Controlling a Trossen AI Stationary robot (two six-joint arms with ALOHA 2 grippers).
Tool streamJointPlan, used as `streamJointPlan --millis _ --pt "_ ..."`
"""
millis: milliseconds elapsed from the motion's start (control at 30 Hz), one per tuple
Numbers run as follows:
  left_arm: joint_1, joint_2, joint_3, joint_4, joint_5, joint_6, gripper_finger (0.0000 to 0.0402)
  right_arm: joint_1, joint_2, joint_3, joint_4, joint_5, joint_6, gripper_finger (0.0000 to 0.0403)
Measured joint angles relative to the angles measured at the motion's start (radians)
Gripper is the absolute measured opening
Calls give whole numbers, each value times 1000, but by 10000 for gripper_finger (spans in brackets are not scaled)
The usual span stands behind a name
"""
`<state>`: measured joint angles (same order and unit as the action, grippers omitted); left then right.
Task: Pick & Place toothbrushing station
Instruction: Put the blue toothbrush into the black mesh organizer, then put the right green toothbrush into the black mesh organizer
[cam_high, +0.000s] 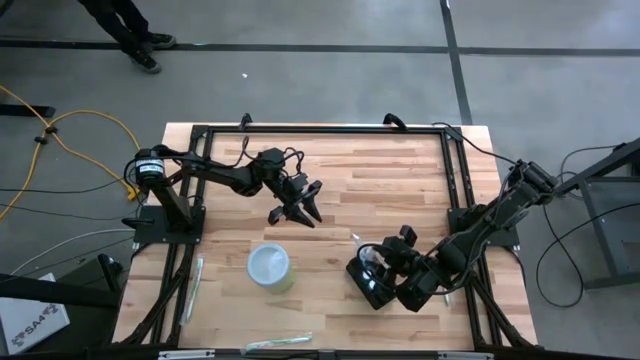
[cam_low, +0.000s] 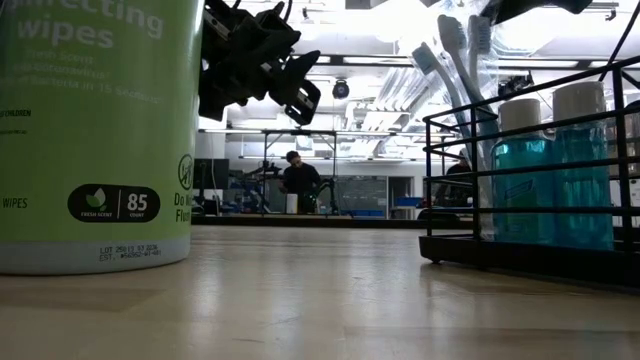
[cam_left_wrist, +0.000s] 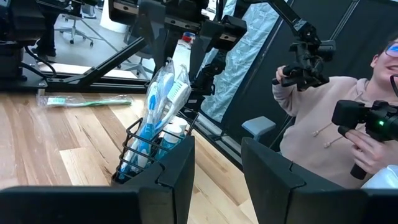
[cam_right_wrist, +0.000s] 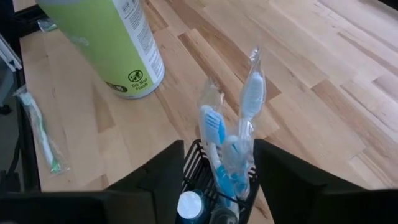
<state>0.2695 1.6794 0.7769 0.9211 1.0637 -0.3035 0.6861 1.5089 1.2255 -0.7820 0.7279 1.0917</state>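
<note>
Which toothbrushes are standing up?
The blue toothbrushes in the black wire rack stand upright. The loose ones, like the green toothbrush by the table's left edge, lie flat.

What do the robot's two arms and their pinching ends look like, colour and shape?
Both are dark, almost black, jointed arms of slim links, with thin black cables looping along them. The left arm's base carries a round black-and-silver motor housing. The left gripper and the right gripper each end in two flat, angular black fingers. No markings show.
</note>
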Motion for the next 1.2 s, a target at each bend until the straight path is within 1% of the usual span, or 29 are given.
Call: streamJointPlan --millis 233,600,1033,1200 --pt "0 0 0 0 0 0 128 -6 -14 0 -9 -1 -27 192" --pt "0 0 0 -1 -1 0 128 -24 -99 0 -30 -1 -71 192" --pt "0 0 0 0 -1 -1 128 -41 -110 0 -24 -9 -136 192" --pt "4 0 0 0 -1 -1 128 -41 -161 0 -14 1 -151 192"
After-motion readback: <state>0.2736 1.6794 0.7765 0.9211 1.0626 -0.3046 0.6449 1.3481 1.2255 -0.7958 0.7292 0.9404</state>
